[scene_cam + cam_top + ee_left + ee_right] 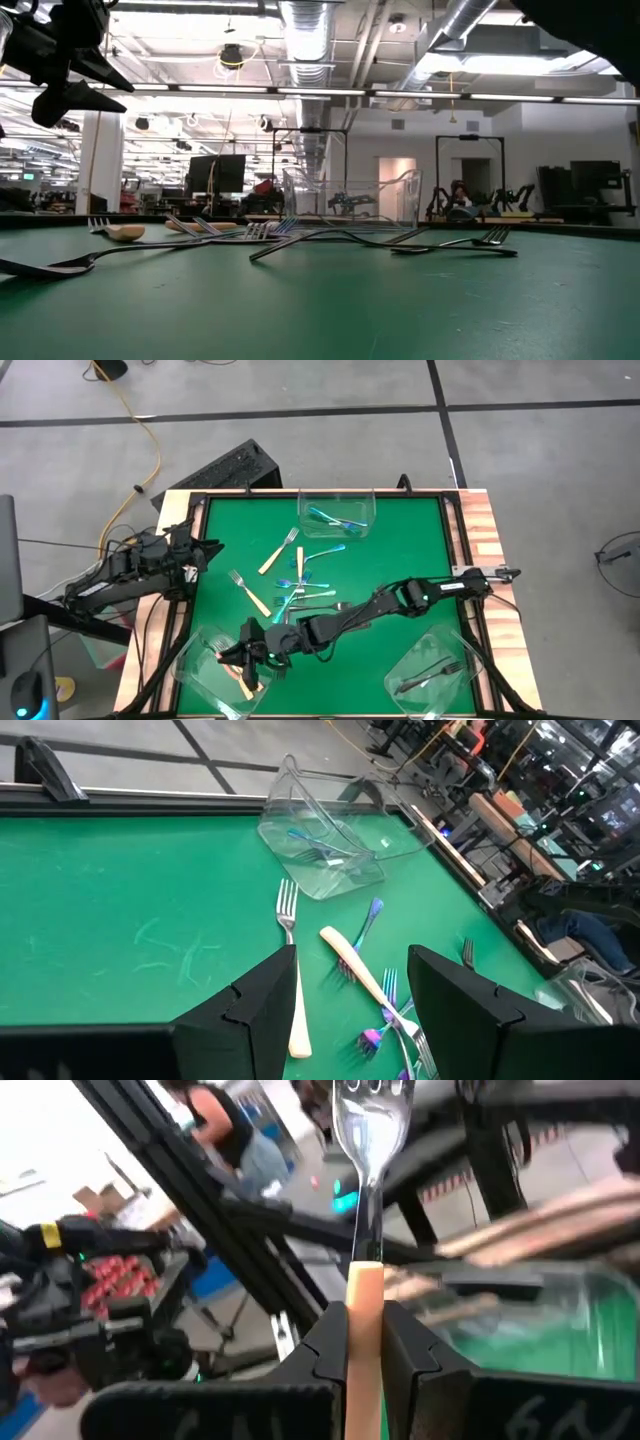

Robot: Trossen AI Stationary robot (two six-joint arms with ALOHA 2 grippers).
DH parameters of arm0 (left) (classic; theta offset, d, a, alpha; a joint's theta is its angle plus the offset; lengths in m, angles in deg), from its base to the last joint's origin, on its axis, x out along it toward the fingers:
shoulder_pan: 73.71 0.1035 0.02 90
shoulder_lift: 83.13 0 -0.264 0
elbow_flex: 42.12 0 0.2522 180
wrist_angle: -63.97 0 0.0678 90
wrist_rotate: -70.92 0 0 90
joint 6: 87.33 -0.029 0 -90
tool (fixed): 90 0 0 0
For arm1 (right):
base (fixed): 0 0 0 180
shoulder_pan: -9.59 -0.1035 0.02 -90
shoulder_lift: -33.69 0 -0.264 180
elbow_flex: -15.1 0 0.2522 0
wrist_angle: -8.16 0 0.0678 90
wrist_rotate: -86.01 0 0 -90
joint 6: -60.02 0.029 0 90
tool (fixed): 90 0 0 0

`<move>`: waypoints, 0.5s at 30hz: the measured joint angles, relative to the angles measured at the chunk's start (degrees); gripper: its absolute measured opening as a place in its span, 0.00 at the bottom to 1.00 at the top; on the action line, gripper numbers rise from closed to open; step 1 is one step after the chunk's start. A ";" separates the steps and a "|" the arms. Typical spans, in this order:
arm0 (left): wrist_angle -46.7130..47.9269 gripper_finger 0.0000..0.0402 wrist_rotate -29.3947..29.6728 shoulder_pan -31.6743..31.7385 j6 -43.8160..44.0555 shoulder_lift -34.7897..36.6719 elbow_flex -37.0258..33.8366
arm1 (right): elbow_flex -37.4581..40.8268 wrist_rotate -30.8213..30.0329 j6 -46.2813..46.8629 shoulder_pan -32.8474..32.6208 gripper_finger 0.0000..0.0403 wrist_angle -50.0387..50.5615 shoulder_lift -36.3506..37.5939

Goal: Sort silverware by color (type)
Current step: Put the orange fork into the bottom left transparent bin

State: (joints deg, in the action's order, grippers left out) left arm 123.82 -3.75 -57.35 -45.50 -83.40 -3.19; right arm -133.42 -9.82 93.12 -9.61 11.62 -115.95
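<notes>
Green mat (400, 540) inside a wood-edged table, 3 clear tubs on it.

Right gripper (248, 660): arm stretched across the near side of the mat to the near-left tub (195, 660). Fingers clamped together on a tan-handled fork (364, 1230); in the right wrist view the tan handle sits pinched between the 2 dark fingers, metal tines pointing up and away. From above, the gripper hangs over the near-left tub, and a tan handle (245, 678) shows inside that tub under it.

Left gripper (205, 550): off the mat's left edge, about halfway back, raised. Fingers (250, 1010) stand well apart, nothing between them. In the low view it shows as a dark shape top left (70, 60), clear of the table.

Far tub (336, 515), middle of the far edge: holds blue-handled forks (330, 517).

Near-right tub (435, 670): holds dark grey forks (425, 678).

Loose on the mat, centre-left: 1 tan-handled fork (278, 551) lying diagonally, another tan one (250, 593) nearer and to its left, a 3rd tan handle (299, 560) lying near-to-far. A blue-handled fork (325, 550) sits just right of these. A tangle of blue and grey forks (300, 598) lies just near of them, overlapping; exact count cannot be told.

A person (225, 1130) stands in the room beyond the table, seen from the right wrist.
</notes>
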 joint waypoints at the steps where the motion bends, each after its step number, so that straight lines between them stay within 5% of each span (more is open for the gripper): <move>1: 0.00 0.44 0.00 0.00 0.00 0.00 0.00 | -0.02 0.04 0.94 0.00 0.10 1.78 0.02; 15: 0.00 0.44 0.04 0.00 0.02 0.00 0.00 | 0.13 0.15 10.63 0.13 0.10 16.53 -0.17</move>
State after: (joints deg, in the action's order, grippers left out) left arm 123.82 -3.70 -57.35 -45.48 -83.40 -3.19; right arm -133.28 -9.67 103.75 -9.48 28.15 -116.12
